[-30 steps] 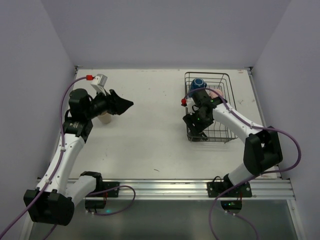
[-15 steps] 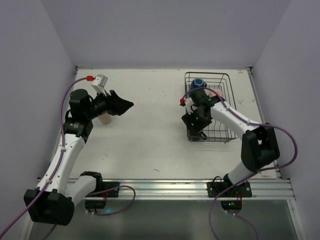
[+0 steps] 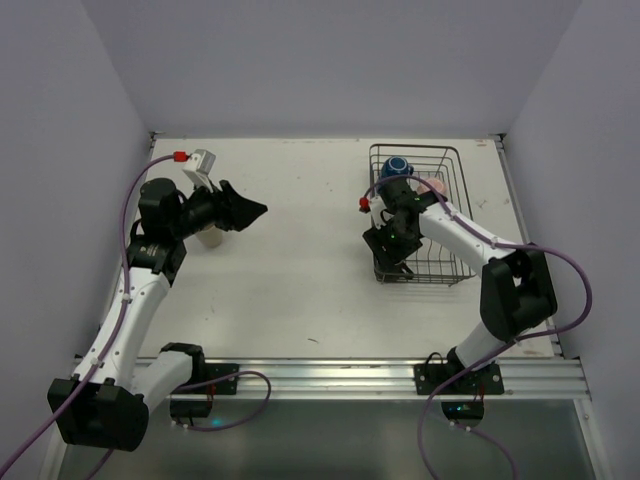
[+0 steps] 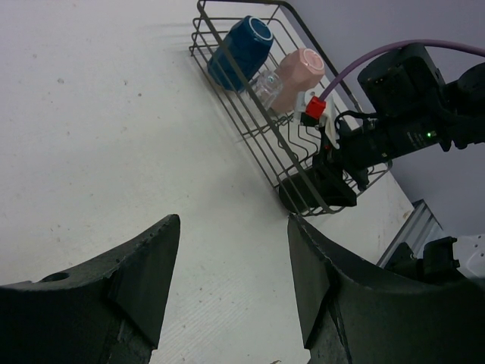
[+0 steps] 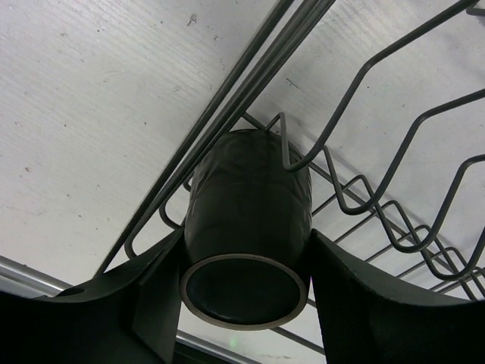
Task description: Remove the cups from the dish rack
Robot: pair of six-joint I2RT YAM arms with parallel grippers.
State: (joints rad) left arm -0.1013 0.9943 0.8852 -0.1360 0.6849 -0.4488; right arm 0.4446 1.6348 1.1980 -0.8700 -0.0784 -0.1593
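The dish rack (image 3: 462, 190) stands at the back right and also shows in the left wrist view (image 4: 250, 133). A blue mug (image 3: 398, 167), a pale pink cup (image 3: 434, 186) and a small clear glass (image 4: 267, 87) lie at its far end. My right gripper (image 3: 390, 243) is inside the rack's near left corner. In the right wrist view it (image 5: 247, 254) is shut on the dark brown mug (image 5: 248, 197), which is tilted against the wires. My left gripper (image 3: 250, 212) is open and empty above the table at the left (image 4: 233, 224). The cream-beige mug (image 3: 209, 237) stands on the table under the left arm.
The white table (image 3: 300, 270) is walled on three sides. A metal rail (image 3: 350, 378) runs along the near edge. Purple cables loop from both arms.
My right gripper has shifted slightly left and back with the dark brown mug in it. The left arm has not moved.
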